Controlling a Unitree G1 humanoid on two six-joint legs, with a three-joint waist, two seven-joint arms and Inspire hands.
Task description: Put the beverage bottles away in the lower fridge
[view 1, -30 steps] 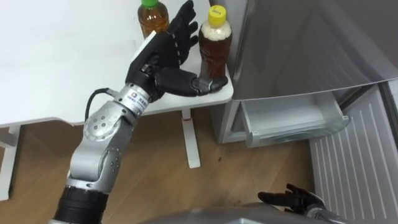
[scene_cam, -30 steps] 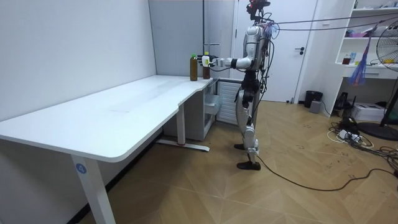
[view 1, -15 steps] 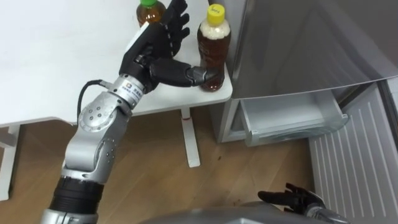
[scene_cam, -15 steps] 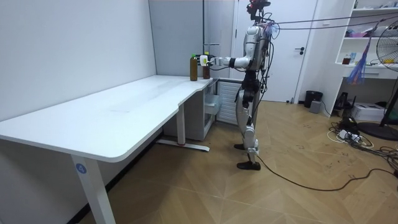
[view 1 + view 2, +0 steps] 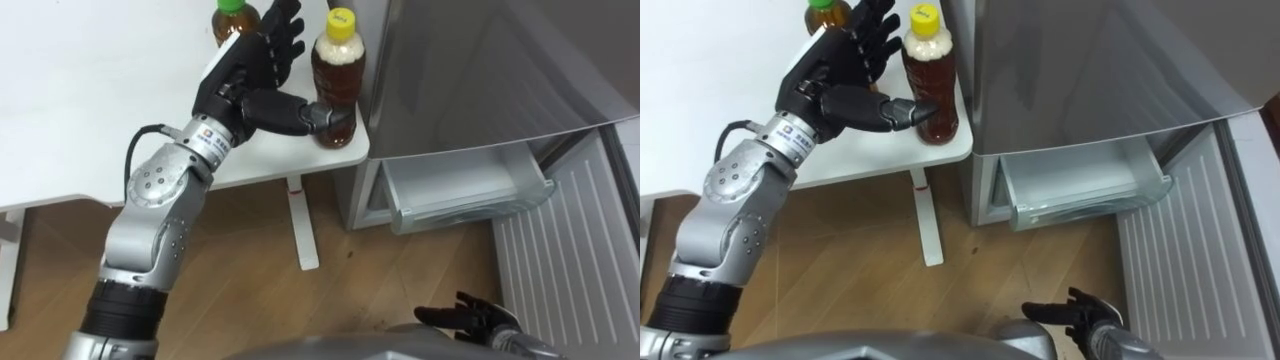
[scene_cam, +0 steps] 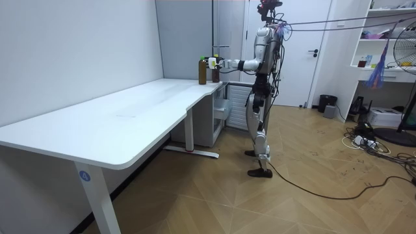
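Two tea bottles stand at the white table's (image 5: 90, 110) corner next to the fridge. One has a yellow cap (image 5: 338, 78) and the other a green cap (image 5: 234, 17). My left hand (image 5: 245, 85) is open between them, fingers straight and pointing forward. Its thumb reaches across the front of the yellow-capped bottle's (image 5: 929, 75) lower part without touching it. My right hand (image 5: 468, 318) hangs at my side with relaxed fingers, holding nothing. In the room view I stand at the table's end with my left arm stretched toward the bottles (image 6: 215, 67).
The grey fridge (image 5: 480, 70) stands right of the table. Its lower compartment is open, with a pale drawer (image 5: 465, 190) pulled out and the ribbed door (image 5: 570, 270) swung toward me on the right. A white table leg (image 5: 303, 225) stands on the wooden floor.
My left hand has barely moved, and its fingers still stand between the two bottles. The thumb stays in front of the yellow-capped bottle. Both bottles stand unmoved.
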